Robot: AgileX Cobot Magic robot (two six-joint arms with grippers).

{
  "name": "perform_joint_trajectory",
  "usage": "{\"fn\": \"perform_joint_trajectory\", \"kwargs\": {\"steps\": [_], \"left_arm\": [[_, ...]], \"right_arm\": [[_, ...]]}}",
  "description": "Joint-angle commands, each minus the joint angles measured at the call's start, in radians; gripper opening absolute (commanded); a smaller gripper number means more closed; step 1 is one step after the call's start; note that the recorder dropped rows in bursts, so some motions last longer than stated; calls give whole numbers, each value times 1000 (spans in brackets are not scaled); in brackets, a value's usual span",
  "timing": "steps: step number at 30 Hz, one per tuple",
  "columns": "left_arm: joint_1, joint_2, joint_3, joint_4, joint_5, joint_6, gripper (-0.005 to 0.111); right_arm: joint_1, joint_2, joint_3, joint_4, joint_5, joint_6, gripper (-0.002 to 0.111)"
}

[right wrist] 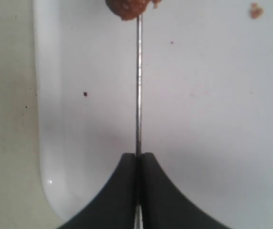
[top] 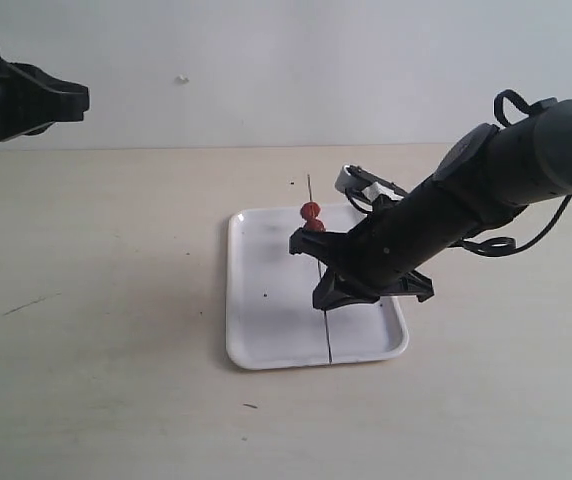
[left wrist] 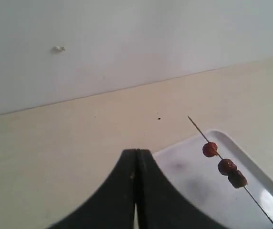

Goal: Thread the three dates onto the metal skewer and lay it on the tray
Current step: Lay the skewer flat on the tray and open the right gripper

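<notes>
Item: metal skewer (right wrist: pixel 138 86), a thin rigid rod, judged light and smooth, so liable to swivel or slip in a pinch; best taken on the bare shank behind the fruit. It carries the three dates (left wrist: pixel 227 166), wrinkled and probably soft, strung close together toward the pointed end; squeezing would likely mar them. Position: lengthwise over the tray (top: pixel 266 320), point past the far rim; whether it rests on the tray cannot be told. Right gripper (right wrist: pixel 137 156): jaws closed on the bare shank behind the dates. Left gripper (left wrist: pixel 136 152): jaws pressed together, nothing between them, off to the left, well apart from the skewer.
</notes>
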Motion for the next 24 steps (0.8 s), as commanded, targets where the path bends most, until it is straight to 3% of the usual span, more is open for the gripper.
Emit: {"fn": "perform_joint_trajectory", "kwargs": {"steps": [1, 8, 18, 24], "left_arm": [[-5, -7, 5, -11, 55, 5, 0], [-5, -7, 5, -11, 143, 5, 0], [-5, -7, 5, -11, 144, 8, 0], [-5, -7, 5, -11, 144, 8, 0]], "right_arm": [[2, -6, -7, -15, 25, 15, 0], [2, -6, -7, -15, 71, 6, 0], [2, -6, -7, -23, 54, 6, 0], [2, -6, -7, -26, 52, 6, 13]]}}
